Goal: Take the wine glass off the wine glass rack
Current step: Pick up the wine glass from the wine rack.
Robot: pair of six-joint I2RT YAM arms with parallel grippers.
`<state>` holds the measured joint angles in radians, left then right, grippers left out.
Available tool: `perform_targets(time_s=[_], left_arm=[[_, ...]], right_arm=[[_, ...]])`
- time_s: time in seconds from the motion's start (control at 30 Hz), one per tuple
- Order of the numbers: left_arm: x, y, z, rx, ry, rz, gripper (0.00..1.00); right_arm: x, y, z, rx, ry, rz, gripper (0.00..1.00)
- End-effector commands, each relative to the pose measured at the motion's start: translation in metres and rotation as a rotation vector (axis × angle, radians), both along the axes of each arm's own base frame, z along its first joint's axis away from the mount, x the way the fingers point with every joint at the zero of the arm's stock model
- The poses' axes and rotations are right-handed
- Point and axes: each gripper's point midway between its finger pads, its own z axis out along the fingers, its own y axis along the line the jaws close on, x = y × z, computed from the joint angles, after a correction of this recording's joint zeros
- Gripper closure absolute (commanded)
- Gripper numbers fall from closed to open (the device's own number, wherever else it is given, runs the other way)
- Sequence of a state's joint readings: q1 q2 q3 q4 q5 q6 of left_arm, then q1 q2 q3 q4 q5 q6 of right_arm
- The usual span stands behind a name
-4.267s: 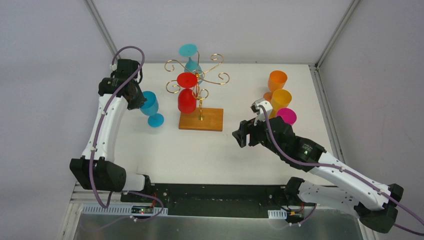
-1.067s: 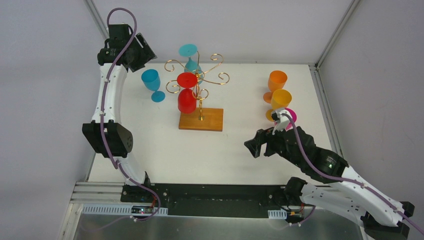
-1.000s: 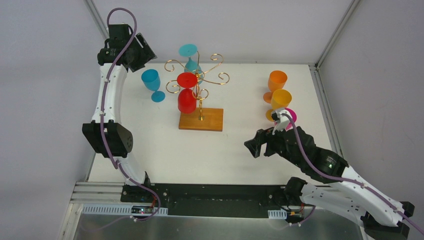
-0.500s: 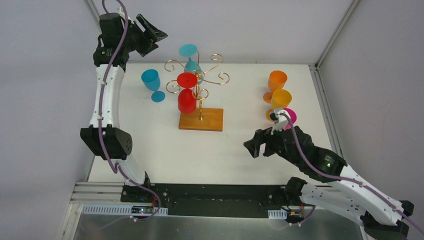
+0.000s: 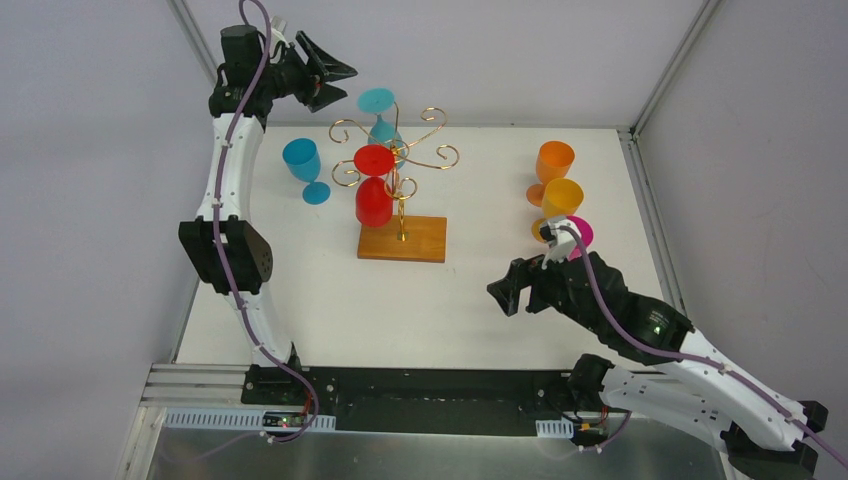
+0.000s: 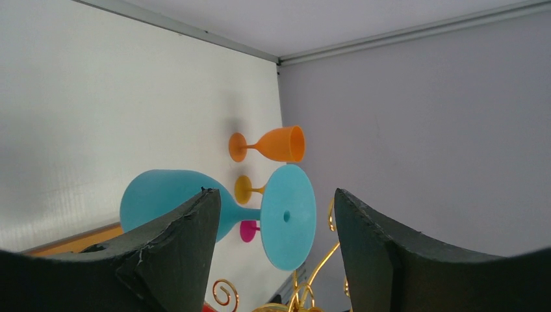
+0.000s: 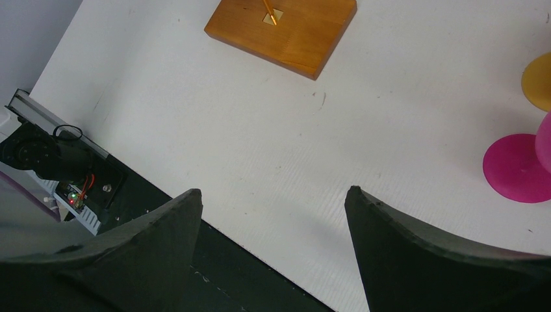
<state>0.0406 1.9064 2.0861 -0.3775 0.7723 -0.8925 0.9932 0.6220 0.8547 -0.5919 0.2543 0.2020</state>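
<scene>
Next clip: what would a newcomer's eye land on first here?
The gold wine glass rack stands mid-table with a red wine glass and a teal wine glass hanging upside down from it. The left gripper, open, is raised at the far-left corner, aimed at that teal wine glass.

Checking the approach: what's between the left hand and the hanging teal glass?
Nothing; the left wrist view shows only air between left hand and hanging teal glass.

Two arms, same build: left arm (image 5: pixel 226 175) and right arm (image 5: pixel 700 352) have white link shells and black joint housings. A purple cable (image 5: pixel 588 268) runs along each. Green light (image 5: pixel 657 322) on the right forearm. Fingers (image 6: pixel 169 253) matte black, wedge-shaped, with rough edges.
</scene>
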Motion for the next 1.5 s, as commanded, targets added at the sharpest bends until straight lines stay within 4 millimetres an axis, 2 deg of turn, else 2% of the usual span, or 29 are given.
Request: perform_targets(time_s=[0.0, 0.6, 0.97, 1.17, 1.47], left_arm=[[-0.013, -0.016, 0.036, -0.08, -0.077, -0.157, 0.36], [-0.031, -0.028, 0.014, -0.112, -0.028, -0.313, 0.44], [-0.031, -0.029, 0.0, -0.113, -0.003, -0.327, 0.45], [-0.032, -0.03, 0.0, -0.117, 0.001, -0.335, 0.49], [-0.035, -0.036, -0.003, -0.127, 0.012, -0.364, 0.5]], right_arm=[[0.002, 0.003, 0.014, 0.032, -0.014, -0.004, 0.16], [0.003, 0.012, 0.011, 0.039, 0.006, 0.007, 0.16], [0.004, 0.013, 0.01, 0.042, 0.011, 0.006, 0.16], [0.004, 0.014, 0.009, 0.041, 0.012, 0.009, 0.15], [0.004, 0.016, 0.008, 0.044, 0.018, 0.011, 0.15]])
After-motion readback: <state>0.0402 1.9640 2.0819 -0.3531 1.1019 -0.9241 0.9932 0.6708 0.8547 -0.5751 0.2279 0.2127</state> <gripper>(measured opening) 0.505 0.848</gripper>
